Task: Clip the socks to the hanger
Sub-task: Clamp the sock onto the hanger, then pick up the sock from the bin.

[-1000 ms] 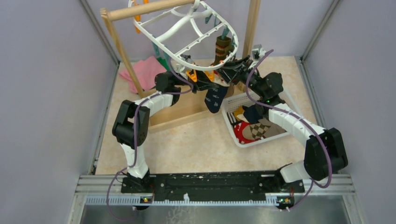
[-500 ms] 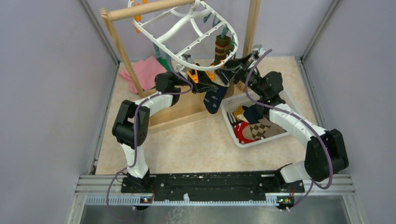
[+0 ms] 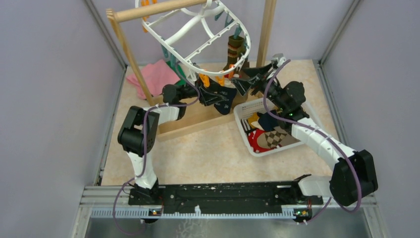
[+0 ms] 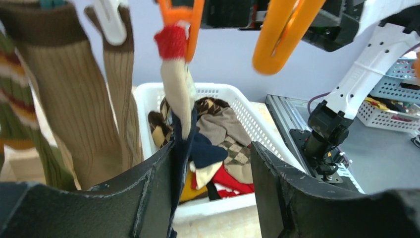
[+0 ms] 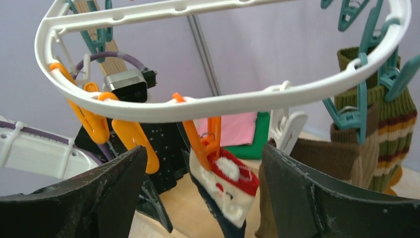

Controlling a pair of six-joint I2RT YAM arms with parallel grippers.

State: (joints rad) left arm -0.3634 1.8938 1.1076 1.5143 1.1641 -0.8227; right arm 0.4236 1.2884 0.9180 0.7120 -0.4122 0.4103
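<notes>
Socks (image 5: 225, 191): at least four clipped on hanger (image 5: 213, 106)

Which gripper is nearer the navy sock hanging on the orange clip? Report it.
Left. The navy sock hangs between the left gripper's open fingers, against one of them. The right gripper faces the sock, open, standing off from it.

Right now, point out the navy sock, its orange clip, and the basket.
navy sock (image 5: 228, 171): right wrist view, red-white cuff.
orange clip (image 5: 214, 131): right wrist view, right prong.
basket (image 4: 213, 90): left wrist view, far wall.
</notes>
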